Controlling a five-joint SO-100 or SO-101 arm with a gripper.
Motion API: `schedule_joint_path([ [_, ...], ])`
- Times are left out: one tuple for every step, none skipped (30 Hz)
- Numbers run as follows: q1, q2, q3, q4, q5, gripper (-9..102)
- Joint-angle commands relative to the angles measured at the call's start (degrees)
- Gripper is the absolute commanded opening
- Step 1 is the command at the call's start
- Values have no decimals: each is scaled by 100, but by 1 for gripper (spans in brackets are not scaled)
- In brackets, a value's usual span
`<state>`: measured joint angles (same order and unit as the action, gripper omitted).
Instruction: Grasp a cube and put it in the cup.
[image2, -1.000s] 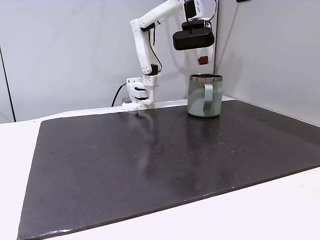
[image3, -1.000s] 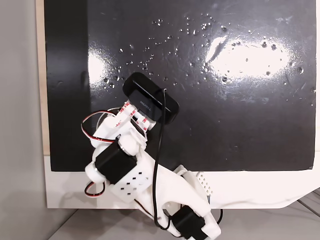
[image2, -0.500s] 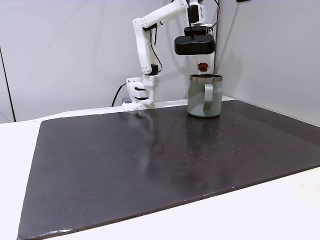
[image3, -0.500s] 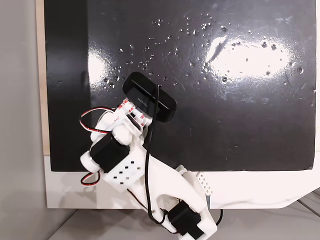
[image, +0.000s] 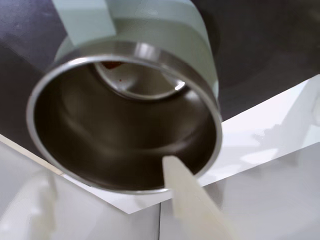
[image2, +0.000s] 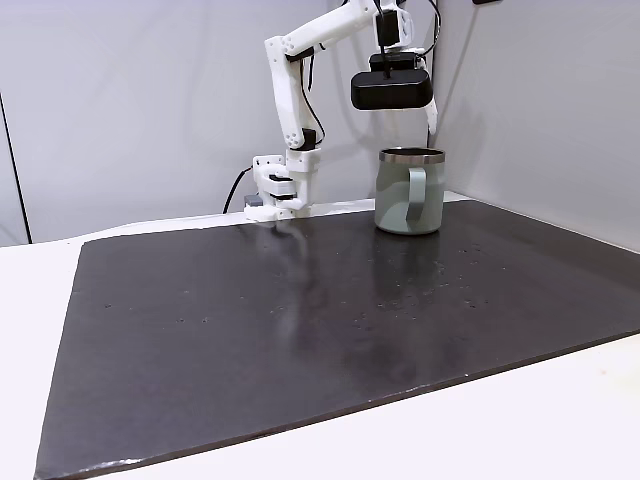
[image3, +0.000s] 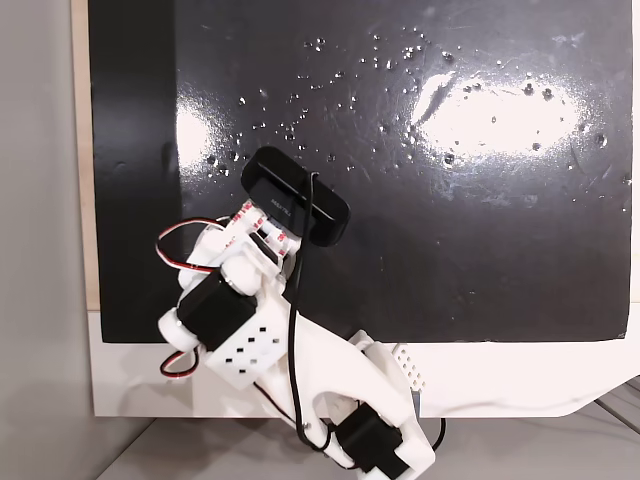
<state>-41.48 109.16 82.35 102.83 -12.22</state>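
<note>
The pale grey-green mug (image2: 409, 192) stands upright at the far right corner of the dark mat (image2: 330, 320) in a fixed view, its handle turned toward the camera and its steel rim catching the light. The white arm (image2: 300, 60) rises from its base at the mat's back edge and bends over so that the black wrist camera (image2: 391, 89) hangs directly above the mug's mouth. The gripper (image2: 432, 118) pokes down just behind and to the right of that camera, above the rim and clear of it; from here I cannot tell how far its fingers are spread. In the wrist view I look straight down into the mug (image: 150, 30): the steel rim rings a dark, shiny interior, and on the bright round bottom, tight against the wall at the upper left, lies a small reddish-orange shape that I take to be the cube (image: 111, 64), partly hidden by the rim. One pale fingertip (image: 175, 172) juts in from the lower edge over the near rim, and a blurred white form at the lower left may be the other finger; nothing is held between them, so the fingers look parted and bare. In the other fixed view, from above, the arm (image3: 270, 350) and its black camera (image3: 295, 209) cover the mug, with the glossy mat (image3: 450, 200) spreading away beyond them.
</note>
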Motion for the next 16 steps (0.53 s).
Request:
schedule_joint_path([
  [0, 246, -53, 70, 79, 23],
  [-18, 246, -79, 70, 105, 23],
  [-44, 246, -97, 70, 114, 23],
  [-44, 237, -123, 70, 141, 23],
  [-44, 211, -167, 70, 158, 23],
  [-44, 185, -211, 70, 185, 23],
  [-44, 185, -246, 70, 193, 23],
  [-44, 185, -264, 79, 193, 23],
  [-44, 202, -264, 79, 202, 23],
  [-44, 220, -264, 79, 202, 23],
  [-44, 229, -246, 79, 202, 23],
  [-35, 229, -229, 79, 202, 23],
  [-35, 229, -220, 79, 202, 22],
  [-35, 211, -211, 79, 202, 22],
  [-35, 211, -211, 79, 211, 22],
  [-44, 202, -211, 79, 220, 22],
])
